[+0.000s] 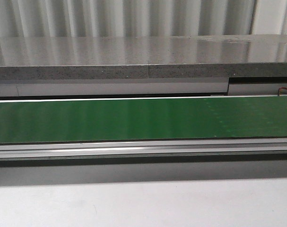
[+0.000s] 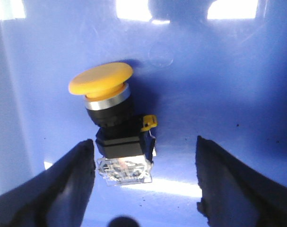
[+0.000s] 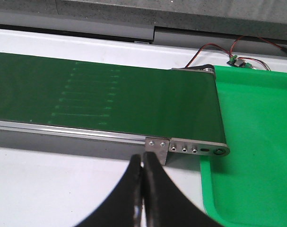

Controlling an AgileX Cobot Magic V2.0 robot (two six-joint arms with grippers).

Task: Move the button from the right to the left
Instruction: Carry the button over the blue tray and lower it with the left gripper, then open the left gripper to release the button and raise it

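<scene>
In the left wrist view the button (image 2: 116,123) lies on the floor of a blue bin (image 2: 219,94): yellow-orange mushroom cap, silver ring, black collar, a small yellow tab and a clear base block. My left gripper (image 2: 145,163) is open. Its two dark fingers stand wide apart either side of the button's base, and the base lies close to one finger (image 2: 74,170). My right gripper (image 3: 143,163) is shut and empty, above the white table just in front of the conveyor's end. Neither gripper shows in the front view.
A green conveyor belt (image 1: 134,118) runs across the front view, with a grey ledge (image 1: 134,61) behind and white table (image 1: 134,203) in front. In the right wrist view the belt (image 3: 110,99) ends at a metal bracket (image 3: 190,147), beside a green tray (image 3: 256,142).
</scene>
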